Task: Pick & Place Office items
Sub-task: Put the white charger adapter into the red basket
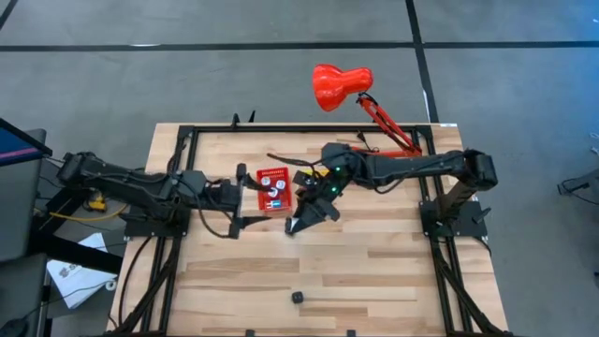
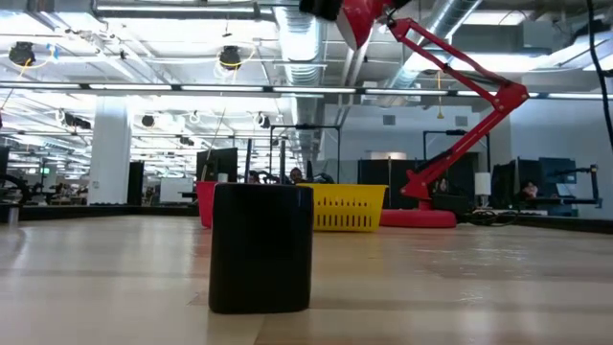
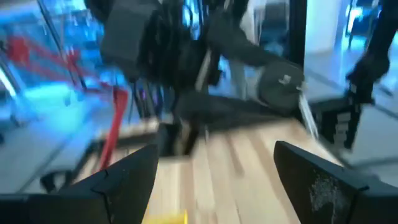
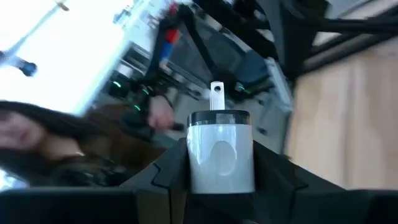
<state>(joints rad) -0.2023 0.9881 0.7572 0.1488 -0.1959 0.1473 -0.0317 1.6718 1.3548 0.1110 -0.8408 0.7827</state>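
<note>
In the high view my right gripper [image 1: 301, 223] hovers just right of the red bin [image 1: 273, 190] and nearer the table's near edge. It is shut on a small white plug adapter [image 4: 221, 152] with metal prongs. Several tiny white and blue pieces lie inside the red bin. My left gripper [image 1: 245, 202] is open at the bin's left side and touches nothing; its fingers [image 3: 124, 180] stand wide apart in the left wrist view. A small black cube [image 1: 297, 298] rests on the table near the near edge and looms large in the low view [image 2: 261, 247]. My right gripper pinches the white adapter's body [image 4: 217, 171] between its two fingers [image 4: 273, 177], one on each side. The prongs [image 4: 216, 96] stick out forward past the fingertips. No table or other thing touches the adapter in the right wrist view.
A big red desk lamp [image 1: 342, 84] stands at the table's far right corner, its arm [image 2: 469, 125] reaching over the table. A yellow bin [image 2: 350, 208] sits beside the red bin [image 2: 205, 203] in the low view. Bare wood lies toward the near edge [image 1: 374, 271].
</note>
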